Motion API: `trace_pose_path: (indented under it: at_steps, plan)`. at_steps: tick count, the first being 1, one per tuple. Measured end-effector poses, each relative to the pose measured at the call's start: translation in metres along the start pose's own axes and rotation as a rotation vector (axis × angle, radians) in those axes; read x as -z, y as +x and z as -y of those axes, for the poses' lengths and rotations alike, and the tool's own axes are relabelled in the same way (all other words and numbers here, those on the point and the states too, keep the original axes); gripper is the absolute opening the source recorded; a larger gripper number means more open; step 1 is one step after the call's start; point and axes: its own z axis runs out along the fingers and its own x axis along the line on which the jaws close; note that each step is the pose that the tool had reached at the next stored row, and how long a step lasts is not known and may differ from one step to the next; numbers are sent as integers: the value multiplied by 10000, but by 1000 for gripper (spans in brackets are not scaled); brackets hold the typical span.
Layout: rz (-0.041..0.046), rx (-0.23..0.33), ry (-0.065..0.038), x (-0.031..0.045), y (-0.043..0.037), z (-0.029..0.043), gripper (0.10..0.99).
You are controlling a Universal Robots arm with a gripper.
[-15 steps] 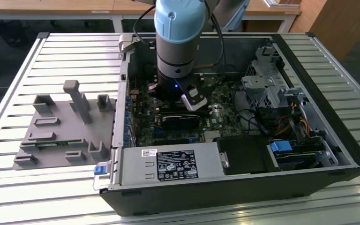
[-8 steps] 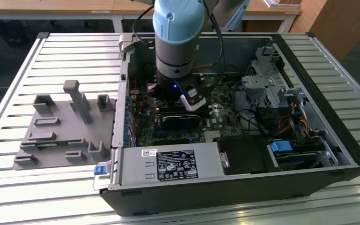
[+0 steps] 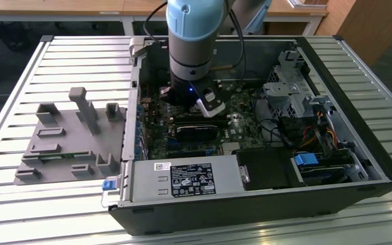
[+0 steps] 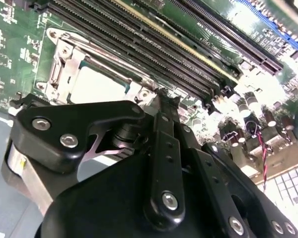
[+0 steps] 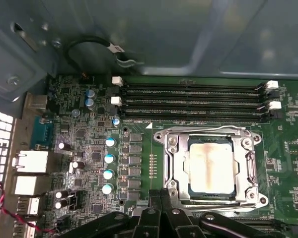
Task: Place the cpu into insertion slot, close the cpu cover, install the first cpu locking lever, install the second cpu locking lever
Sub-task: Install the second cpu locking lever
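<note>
Now, going from the exterior view's left to its right, a grey fixture block [image 3: 67, 138] with upright posts sits on the slatted bench [image 3: 19, 204], well apart from the work. Beside it lies the open computer case [image 3: 264, 204], its side off so that the green circuit board [image 3: 156, 133] can be reached from above. The arm [image 3: 192, 46] comes straight down into the case, with the gripper [image 3: 197, 104] low over the board; that plumb approach suits a socket lying flat.

In the first wrist view the row of small capacitors [image 5: 110, 165] comes first, then the insertion slot [image 5: 211, 166] just below the long memory slots [image 5: 188, 101]. The cpu [image 5: 211, 168] lies square in the slot, its pale top showing through the cut-out of the cpu cover [image 5: 176, 163], which appears to lie flat over it. So the chip looks seated and the cover down. Whether either locking lever is latched I cannot tell.

The gripper's black linkage [image 5: 159, 220] hangs just beside the socket's near edge, holding nothing; the fingertips [image 4: 165, 101] look drawn close together, the jaws narrow, perhaps for pressing thin metal.
</note>
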Motion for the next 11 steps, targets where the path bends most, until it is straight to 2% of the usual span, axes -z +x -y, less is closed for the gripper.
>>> trace_pose_path:
  at_steps: [11]
  plan:
    - [0, 0, 0, 142, -1, -37, 106]
